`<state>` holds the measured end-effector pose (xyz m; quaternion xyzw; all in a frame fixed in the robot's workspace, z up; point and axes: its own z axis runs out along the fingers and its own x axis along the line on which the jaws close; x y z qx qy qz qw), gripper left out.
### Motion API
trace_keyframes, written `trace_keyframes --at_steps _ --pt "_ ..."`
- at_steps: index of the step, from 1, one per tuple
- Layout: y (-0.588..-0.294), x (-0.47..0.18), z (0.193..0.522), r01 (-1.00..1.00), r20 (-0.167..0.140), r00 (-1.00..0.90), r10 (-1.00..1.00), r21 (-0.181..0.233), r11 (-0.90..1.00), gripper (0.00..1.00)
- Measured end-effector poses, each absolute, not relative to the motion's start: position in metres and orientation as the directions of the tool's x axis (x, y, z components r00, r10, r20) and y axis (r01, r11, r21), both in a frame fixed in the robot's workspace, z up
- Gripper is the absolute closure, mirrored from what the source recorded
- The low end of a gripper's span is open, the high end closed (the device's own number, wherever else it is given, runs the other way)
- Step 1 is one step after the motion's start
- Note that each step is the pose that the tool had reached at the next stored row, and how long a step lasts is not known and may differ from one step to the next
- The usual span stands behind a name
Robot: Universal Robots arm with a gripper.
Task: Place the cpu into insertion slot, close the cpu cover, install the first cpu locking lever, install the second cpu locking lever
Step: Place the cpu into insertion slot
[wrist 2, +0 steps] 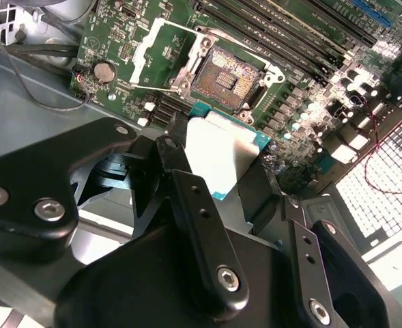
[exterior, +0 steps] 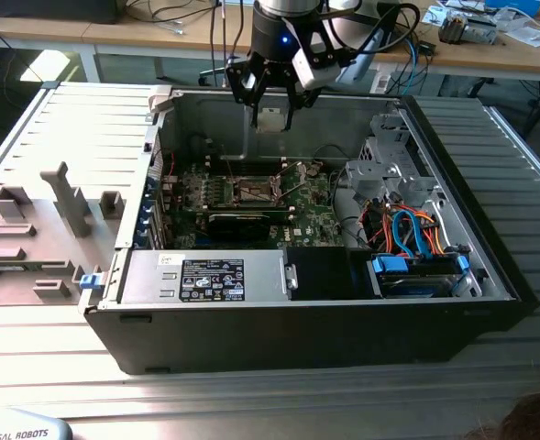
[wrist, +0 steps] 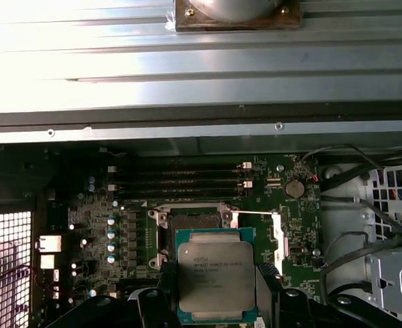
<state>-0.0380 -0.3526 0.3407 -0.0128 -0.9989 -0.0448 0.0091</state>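
Jaws grip the cpu (wrist: 216, 283) by its edges, clear above the slot (wrist: 194, 223), whose cover (wrist 2: 144, 56) stands open. A tilted or offset descent could bend the slot's pins or jam the chip.

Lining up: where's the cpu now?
The cpu is held by the gripper above the open case, at the exterior view's upper middle, not yet in the insertion slot.

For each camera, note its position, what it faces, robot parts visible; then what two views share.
Exterior view: off the arm, looking down into the open case; hand shows.
Second wrist view: on the arm, facing the socket past fingers.
First wrist view: on the arm, facing the board; fingers show.
Shared: both wrist views show the gripped chip.
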Motion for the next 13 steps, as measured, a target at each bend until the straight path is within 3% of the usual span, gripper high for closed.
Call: trace_keyframes --at_steps 13 --pt "-0.3526 -0.0380 0.3378 0.026 0.019 -1.000 0.025 0.089 0.996 0.46"
